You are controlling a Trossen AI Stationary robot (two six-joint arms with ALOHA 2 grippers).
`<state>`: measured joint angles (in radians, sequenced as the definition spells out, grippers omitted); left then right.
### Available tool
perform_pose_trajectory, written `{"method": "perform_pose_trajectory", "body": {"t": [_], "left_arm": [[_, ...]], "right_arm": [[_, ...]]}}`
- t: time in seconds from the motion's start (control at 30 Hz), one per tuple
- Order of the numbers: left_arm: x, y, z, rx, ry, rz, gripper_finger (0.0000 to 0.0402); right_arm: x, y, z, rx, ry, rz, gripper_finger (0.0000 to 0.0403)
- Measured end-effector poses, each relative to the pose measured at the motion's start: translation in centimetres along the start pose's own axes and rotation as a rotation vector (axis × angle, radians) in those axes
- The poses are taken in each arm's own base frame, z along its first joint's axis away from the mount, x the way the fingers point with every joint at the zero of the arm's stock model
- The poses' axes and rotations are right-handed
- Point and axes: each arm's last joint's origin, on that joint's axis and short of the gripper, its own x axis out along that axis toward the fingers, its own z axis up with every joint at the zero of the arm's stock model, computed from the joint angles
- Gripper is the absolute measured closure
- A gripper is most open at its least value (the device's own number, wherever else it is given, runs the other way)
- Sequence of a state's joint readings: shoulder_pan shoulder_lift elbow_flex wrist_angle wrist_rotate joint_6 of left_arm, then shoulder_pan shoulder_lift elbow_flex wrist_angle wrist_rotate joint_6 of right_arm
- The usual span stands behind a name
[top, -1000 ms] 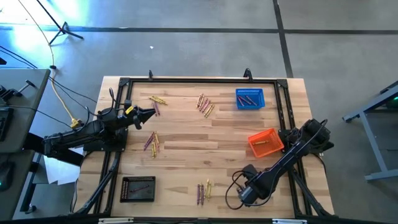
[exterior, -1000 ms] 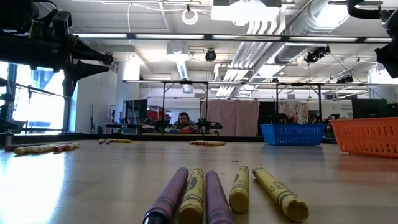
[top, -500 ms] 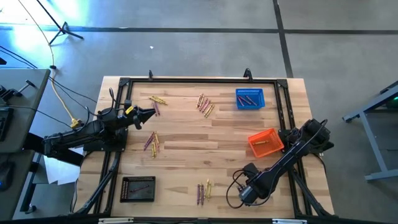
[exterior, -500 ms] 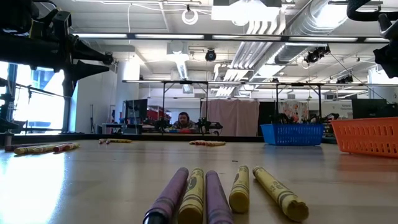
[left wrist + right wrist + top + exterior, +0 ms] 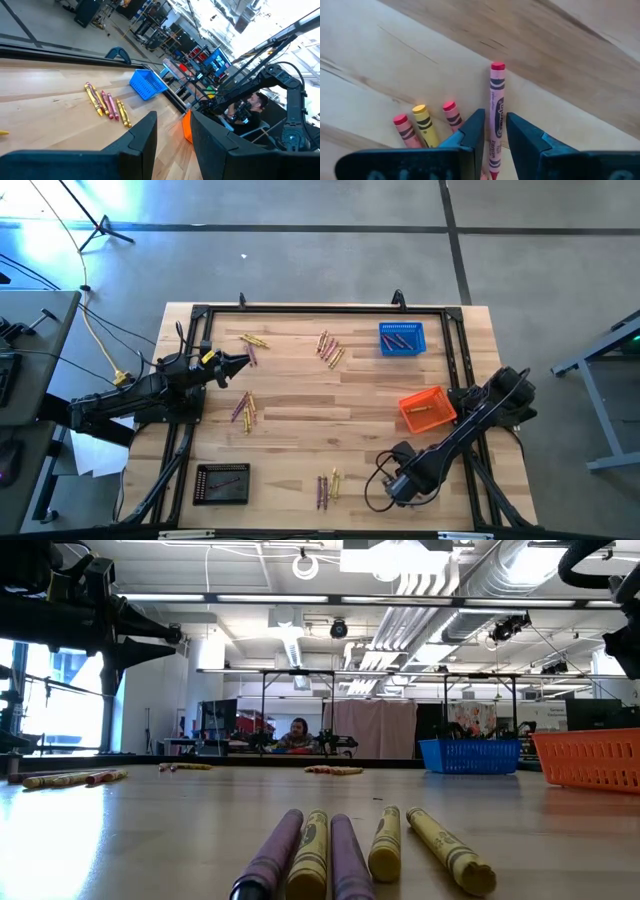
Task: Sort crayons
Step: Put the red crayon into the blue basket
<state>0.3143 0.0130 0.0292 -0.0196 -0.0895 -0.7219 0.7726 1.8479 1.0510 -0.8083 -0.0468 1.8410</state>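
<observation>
My right gripper [image 5: 495, 120] is low over the table's near right part, under the arm's end [image 5: 390, 488], and is part open around a red-pink crayon [image 5: 496, 95]. Three more crayons, two red-pink and one yellow [image 5: 423, 120], lie side by side just beside it. My left gripper [image 5: 240, 363] hovers open and empty over the table's left part; it also shows in the left wrist view [image 5: 172, 135]. Other crayon groups lie flat at the far left [image 5: 253, 340], far middle [image 5: 330, 348], left middle [image 5: 244, 408] and near middle [image 5: 327, 488]. My right gripper has the red-pink crayon between its two fingers, not yet pinched, back from the flat end that shows. The fingers point down and lie across the crayon. I cannot tell whether the crayon rests on the table or is just off it.
A blue basket [image 5: 401, 338] stands at the far right, an orange basket [image 5: 427, 410] at the right middle and a black basket [image 5: 222, 483] at the near left, each holding crayons. A dark frame [image 5: 320, 310] runs round the table. Bare wood lies in the middle.
My right arm has shifted slightly, its gripper end going a little toward the table's right edge. The crayon groups in the high and low views have stayed where they were.
</observation>
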Motion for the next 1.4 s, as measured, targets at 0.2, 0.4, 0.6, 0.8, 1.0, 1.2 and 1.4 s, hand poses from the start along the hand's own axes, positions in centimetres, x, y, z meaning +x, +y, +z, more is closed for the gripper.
{"method": "perform_pose_trajectory", "body": {"t": [0.2,0.4,0.6,0.8,1.0,1.2,1.4], "left_arm": [[0.0,0.0,0.0,0.000,0.000,0.000,0.0296],[0.0,0.0,0.0,0.000,0.000,0.000,0.0296],[0.0,0.0,0.0,0.000,0.000,0.000,0.0296],[0.0,0.0,0.0,0.000,0.000,0.000,0.0296],[0.0,0.0,0.0,0.000,0.001,0.000,0.0296],[0.0,0.0,0.0,0.000,0.000,0.000,0.0296],[0.0,0.0,0.0,0.000,0.001,0.000,0.0296]], "right_arm": [[-0.1,-0.1,0.5,-0.033,0.008,-0.012,0.0348],[-0.7,-0.3,1.0,-0.033,-0.006,0.002,0.0393],[-1.5,-0.9,1.4,-0.028,-0.025,-0.002,0.0397],[-5.5,-1.9,2.0,-0.008,-0.119,0.005,0.0396],[-11.3,-3.5,3.8,0.008,-0.419,0.094,0.0396],[-14.6,-6.1,7.5,0.038,-0.749,0.034,0.0396],[-15.3,-7.3,13.5,0.013,-0.916,-0.192,0.0396]]}}
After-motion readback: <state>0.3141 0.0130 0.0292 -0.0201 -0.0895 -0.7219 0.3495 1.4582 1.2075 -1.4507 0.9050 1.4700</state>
